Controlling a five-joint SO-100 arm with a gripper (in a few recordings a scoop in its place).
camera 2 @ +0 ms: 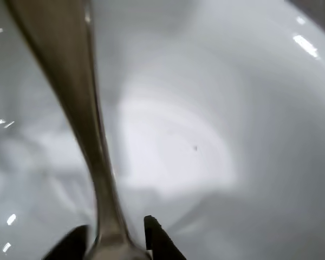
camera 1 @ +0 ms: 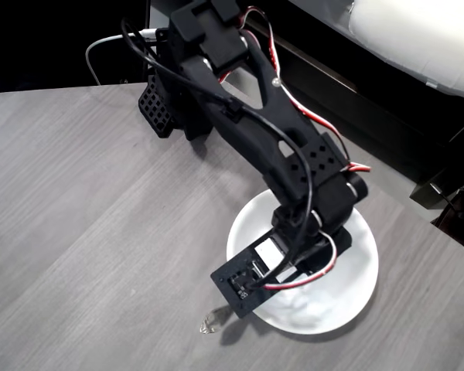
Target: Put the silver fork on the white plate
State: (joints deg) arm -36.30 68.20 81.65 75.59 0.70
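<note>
The white plate (camera 1: 354, 272) lies on the grey table at the lower right of the overhead view, with my black arm reaching over its left half. In the wrist view my gripper (camera 2: 112, 242) is slightly open around the silver fork (camera 2: 81, 103). The fork's slim handle runs from between the two dark fingertips up to the top left, close above the plate's glossy inside (camera 2: 222, 108). Seen from overhead, one shiny end of the fork (camera 1: 209, 320) sticks out past the plate's left rim, above the table. The rest of it is hidden under the wrist.
The grey wood-grain table (camera 1: 77, 232) spreads wide to the left of the plate. The arm's base (camera 1: 166, 100) stands at the table's far edge. Beyond the right edge are dark furniture and a white cushion (camera 1: 425, 39).
</note>
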